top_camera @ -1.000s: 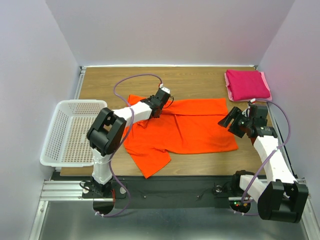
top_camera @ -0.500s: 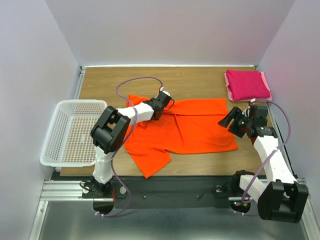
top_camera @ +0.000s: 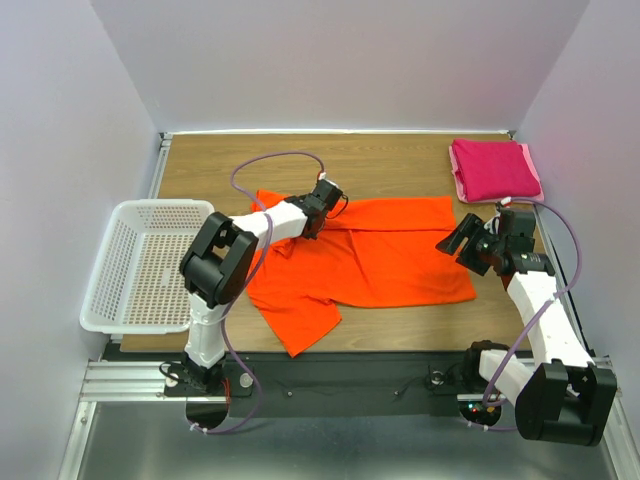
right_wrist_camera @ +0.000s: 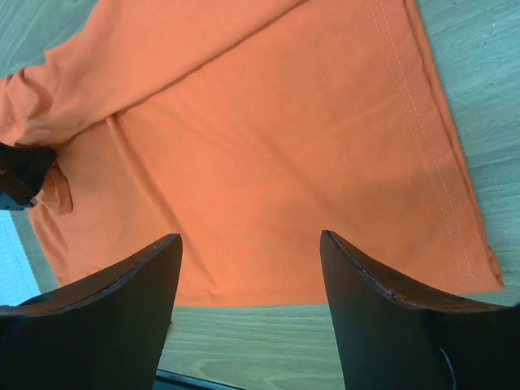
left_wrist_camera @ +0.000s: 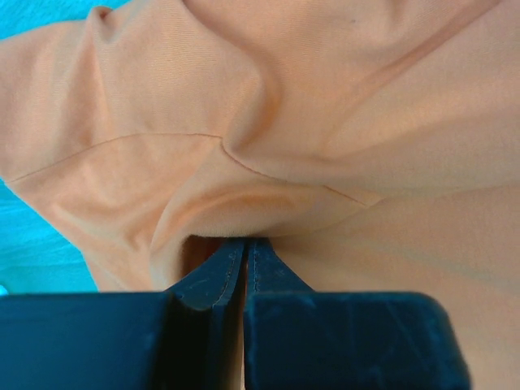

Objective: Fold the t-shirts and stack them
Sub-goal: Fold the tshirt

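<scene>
From above, the bright orange cloth t-shirt (top_camera: pixel 400 260) lies spread across the middle of the wooden table (top_camera: pixel 390 165). One sleeve reaches the table's near edge, and bare wood runs along the far side. The folded magenta-pink t-shirt (top_camera: pixel 492 168) sits apart in the far right corner. The white plastic lattice basket (top_camera: pixel 100 290) stands off the left edge. The left gripper (top_camera: pixel 322 205) is down on the orange shirt's upper left part. The right gripper (top_camera: pixel 452 240) hangs just past its right hem.

In the left wrist view, the black fingers (left_wrist_camera: pixel 203 284) are clenched on a raised fold of orange cloth (left_wrist_camera: pixel 325 122).

In the right wrist view, the right gripper (right_wrist_camera: pixel 248 240) is spread wide and holds nothing. It is above the shirt's flat stitched hem (right_wrist_camera: pixel 422 146), with bare wood (right_wrist_camera: pixel 463 97) beyond it.
</scene>
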`<state>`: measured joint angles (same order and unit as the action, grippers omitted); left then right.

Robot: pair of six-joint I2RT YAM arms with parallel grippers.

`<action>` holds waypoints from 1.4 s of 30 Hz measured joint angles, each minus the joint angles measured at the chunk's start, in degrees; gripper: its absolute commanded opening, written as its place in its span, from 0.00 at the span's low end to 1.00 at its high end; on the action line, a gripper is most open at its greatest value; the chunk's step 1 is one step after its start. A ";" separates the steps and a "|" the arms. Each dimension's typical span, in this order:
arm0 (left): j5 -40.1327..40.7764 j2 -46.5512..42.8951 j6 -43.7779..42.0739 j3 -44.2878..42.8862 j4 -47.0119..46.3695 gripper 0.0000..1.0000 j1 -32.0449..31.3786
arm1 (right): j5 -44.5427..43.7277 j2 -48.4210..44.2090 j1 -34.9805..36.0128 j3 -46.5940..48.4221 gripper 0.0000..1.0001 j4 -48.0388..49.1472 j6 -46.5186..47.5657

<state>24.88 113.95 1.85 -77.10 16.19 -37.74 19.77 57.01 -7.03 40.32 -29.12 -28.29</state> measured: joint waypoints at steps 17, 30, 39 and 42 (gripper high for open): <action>-3.74 -1.07 2.62 -3.10 6.38 0.08 0.00 | -0.02 0.00 0.00 0.00 0.74 0.00 0.00; -12.46 -3.15 7.72 -6.19 14.40 0.08 -0.02 | 0.00 0.00 0.00 0.02 0.74 0.00 -0.02; -19.52 -3.37 10.36 -6.82 16.74 0.09 -0.04 | 0.00 0.00 0.00 0.02 0.74 0.00 0.00; -21.57 -3.58 10.82 -7.63 16.94 0.12 -0.04 | 0.00 0.00 0.00 0.02 0.74 0.00 -0.02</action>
<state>3.31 110.37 12.67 -84.73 33.12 -37.78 19.77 57.01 -7.03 40.34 -29.12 -28.32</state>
